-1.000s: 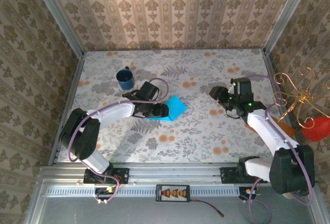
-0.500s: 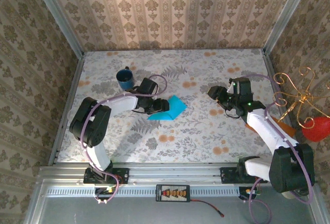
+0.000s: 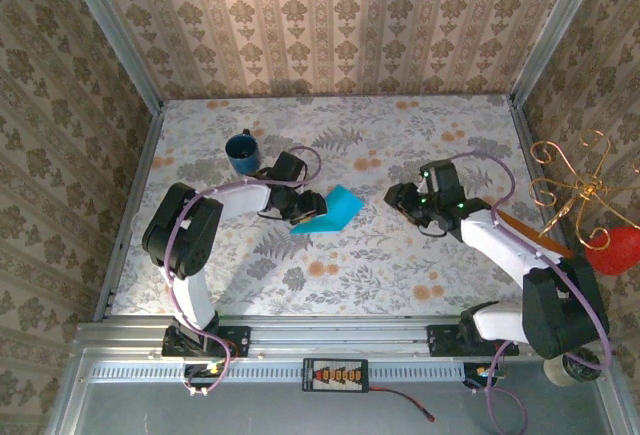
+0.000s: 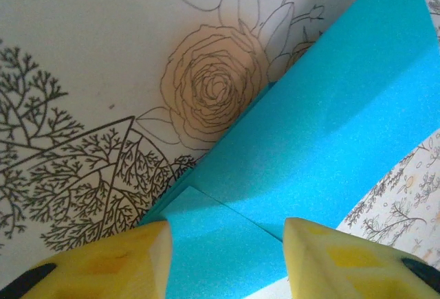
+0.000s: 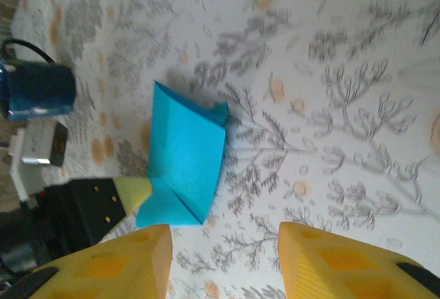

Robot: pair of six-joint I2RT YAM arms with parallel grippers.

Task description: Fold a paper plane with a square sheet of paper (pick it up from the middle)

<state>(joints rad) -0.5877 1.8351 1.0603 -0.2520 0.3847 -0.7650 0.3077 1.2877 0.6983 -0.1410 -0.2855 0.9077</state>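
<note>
Since a second ago the right arm has moved a little left and lower over the table. The right gripper now hangs just right of the sheet of paper, fingers spread, nothing between them.

Meanwhile the left gripper has slid onto the sheet's near-left end, fingers apart astride it, no pinch visible.

Sheet of paper lies near table centre, slightly left, nearer than the mug. One flap is creased.

Long axis runs diagonally, near-left to far-right, far-right end towards the right gripper.

Likely both arms are setting up the next fold; still early
</note>
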